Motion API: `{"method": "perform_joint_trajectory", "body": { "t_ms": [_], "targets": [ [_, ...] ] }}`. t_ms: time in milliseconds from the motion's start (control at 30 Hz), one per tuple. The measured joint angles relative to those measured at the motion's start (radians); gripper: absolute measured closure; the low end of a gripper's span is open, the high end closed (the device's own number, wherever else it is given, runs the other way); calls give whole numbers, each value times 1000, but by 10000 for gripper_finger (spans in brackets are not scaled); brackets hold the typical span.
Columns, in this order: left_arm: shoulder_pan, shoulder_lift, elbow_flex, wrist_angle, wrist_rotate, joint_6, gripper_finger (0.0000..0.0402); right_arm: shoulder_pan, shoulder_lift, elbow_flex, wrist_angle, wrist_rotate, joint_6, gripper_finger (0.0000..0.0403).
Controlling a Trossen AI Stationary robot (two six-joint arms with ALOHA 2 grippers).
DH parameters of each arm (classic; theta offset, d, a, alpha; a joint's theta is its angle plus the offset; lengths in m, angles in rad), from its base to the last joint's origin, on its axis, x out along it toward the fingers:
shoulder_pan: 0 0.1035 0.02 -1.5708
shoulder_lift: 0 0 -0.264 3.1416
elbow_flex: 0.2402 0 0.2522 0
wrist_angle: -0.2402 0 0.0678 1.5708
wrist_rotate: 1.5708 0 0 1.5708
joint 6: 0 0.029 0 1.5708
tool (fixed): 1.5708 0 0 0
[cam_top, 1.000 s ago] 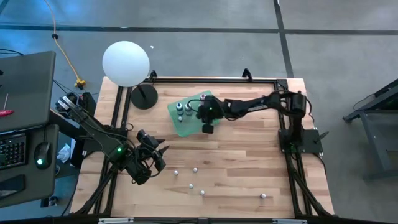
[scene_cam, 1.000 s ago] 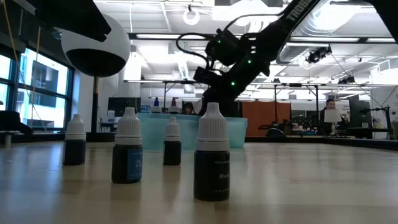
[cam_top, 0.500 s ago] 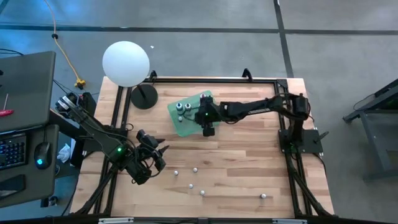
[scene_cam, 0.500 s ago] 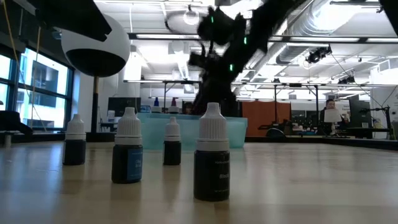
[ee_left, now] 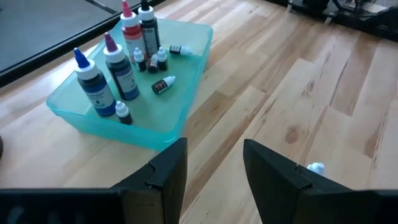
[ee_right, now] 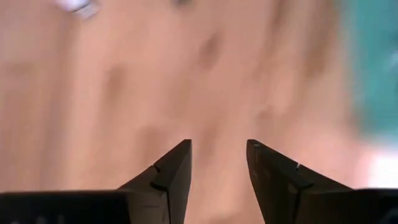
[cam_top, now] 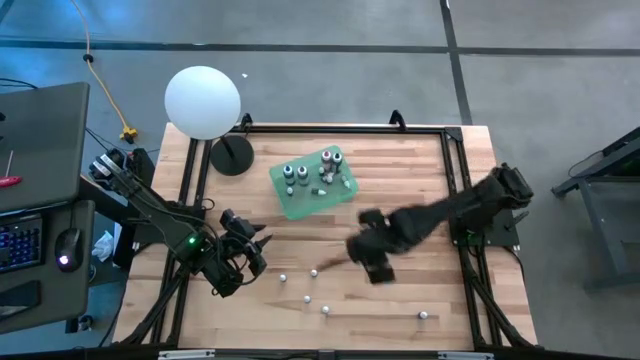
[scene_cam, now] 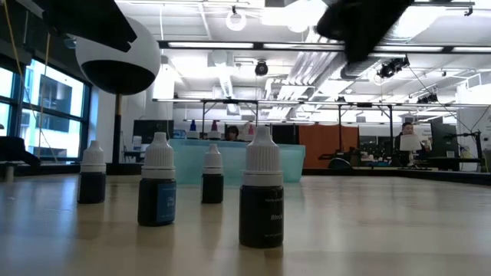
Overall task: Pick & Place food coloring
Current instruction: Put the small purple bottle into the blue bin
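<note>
The food coloring bottles stand in two groups. Several sit in the green tray [cam_top: 313, 185], which the left wrist view shows as a teal tray [ee_left: 93, 118] with taller dropper bottles [ee_left: 122, 73] and tiny ones [ee_left: 163, 83]. Several tiny white-capped bottles [cam_top: 313, 271] stand loose on the near half of the table; the low view shows them close up [scene_cam: 261, 192]. My right gripper [cam_top: 368, 262] hangs open and empty over bare wood, right of those loose bottles [ee_right: 217, 165]. My left gripper [cam_top: 260, 250] waits open at the near left, facing the tray [ee_left: 214, 168].
A white sphere lamp [cam_top: 203, 102] on a black base [cam_top: 232, 156] stands at the table's far left corner. One lone bottle [cam_top: 423, 315] stands near the near right edge. Bare wood lies between the tray and the loose bottles. A black frame [cam_top: 455, 135] runs around the table.
My right gripper has swung fast from above the green tray toward the near edge and a little to the right, and is blurred over the table's middle. The tray's bottles, hidden under the arm before, are uncovered. The left arm has kept still.
</note>
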Motion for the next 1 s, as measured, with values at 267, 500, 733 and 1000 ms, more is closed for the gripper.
{"method": "perform_joint_trajectory", "body": {
  "t_ms": [267, 500, 733, 1000],
  "targets": [
    [0, 0, 0, 0, -1, 0, 247, 266, -9, -190, 61, -233, 524, 241],
    [0, 0, 0, 6, -1, -6, 247, 426, -8, -309, 126, -273, 828, 236],
    [0, 0, 0, 88, -27, -5, 247, 489, -8, -440, 355, -298, 989, 236],
    [0, 0, 0, 130, -30, 29, 247, 500, -8, -526, 392, -299, 1012, 238]
  ]
}}
